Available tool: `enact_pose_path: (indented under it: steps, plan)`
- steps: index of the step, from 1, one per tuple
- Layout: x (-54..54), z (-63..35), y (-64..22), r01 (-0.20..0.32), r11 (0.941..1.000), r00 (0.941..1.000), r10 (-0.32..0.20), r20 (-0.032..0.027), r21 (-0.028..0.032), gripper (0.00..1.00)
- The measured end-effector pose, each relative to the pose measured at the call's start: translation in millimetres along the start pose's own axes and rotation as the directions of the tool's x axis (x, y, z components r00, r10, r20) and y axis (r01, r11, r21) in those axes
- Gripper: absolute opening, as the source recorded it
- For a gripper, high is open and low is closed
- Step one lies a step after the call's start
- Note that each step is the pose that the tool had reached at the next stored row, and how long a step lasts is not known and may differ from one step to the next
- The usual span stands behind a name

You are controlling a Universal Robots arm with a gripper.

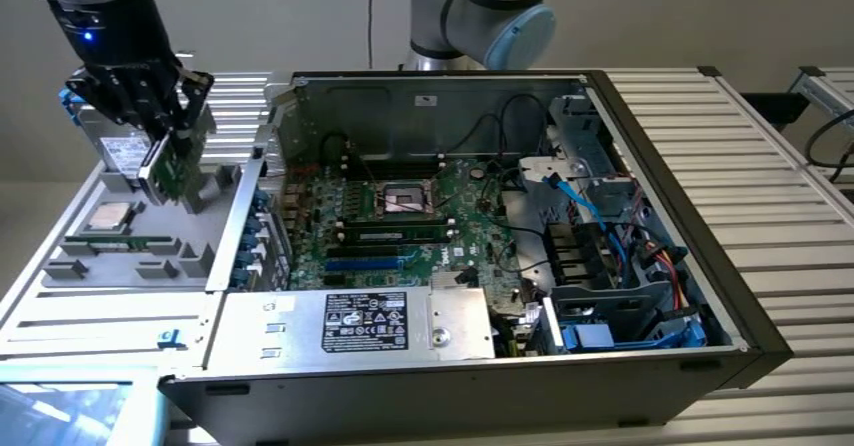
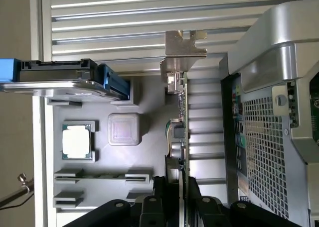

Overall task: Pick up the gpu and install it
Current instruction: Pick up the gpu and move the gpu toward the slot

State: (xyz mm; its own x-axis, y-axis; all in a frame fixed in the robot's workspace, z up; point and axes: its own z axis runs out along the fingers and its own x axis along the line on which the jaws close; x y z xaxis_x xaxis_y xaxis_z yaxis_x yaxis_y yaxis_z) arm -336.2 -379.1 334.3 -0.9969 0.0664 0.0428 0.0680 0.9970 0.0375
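The gpu (image 1: 168,171) is a thin green card standing on edge over the grey parts tray (image 1: 147,251) at the exterior view's left, outside the open computer case (image 1: 641,166). My gripper (image 1: 160,138) comes down from above and is shut on the card's upper edge. In the wrist view the gpu (image 2: 180,132) is edge-on, with its silver end bracket (image 2: 182,48) at the far end, and my gripper (image 2: 177,199) clamps it between two black fingers (image 2: 160,199). Whether the card's lower edge still touches the tray I cannot tell.
The tray also holds a processor chip (image 2: 77,141), a silver drive with blue rails (image 2: 62,76) and empty slots. Inside the case lie the motherboard (image 1: 400,201) with a memory stick (image 1: 394,234), cables (image 1: 587,216) and the power supply (image 1: 360,321). The case's perforated side wall (image 2: 264,137) stands close beside the card.
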Motion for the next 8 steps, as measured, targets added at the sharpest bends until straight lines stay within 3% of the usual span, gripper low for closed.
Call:
enact_pose_path:
  steps: [8]
  plan:
    - [-0.6, -36.4, 1.5, 0.0, 1.0, 1.0, 0.0, 0.0002, 0.0027, 0.28]
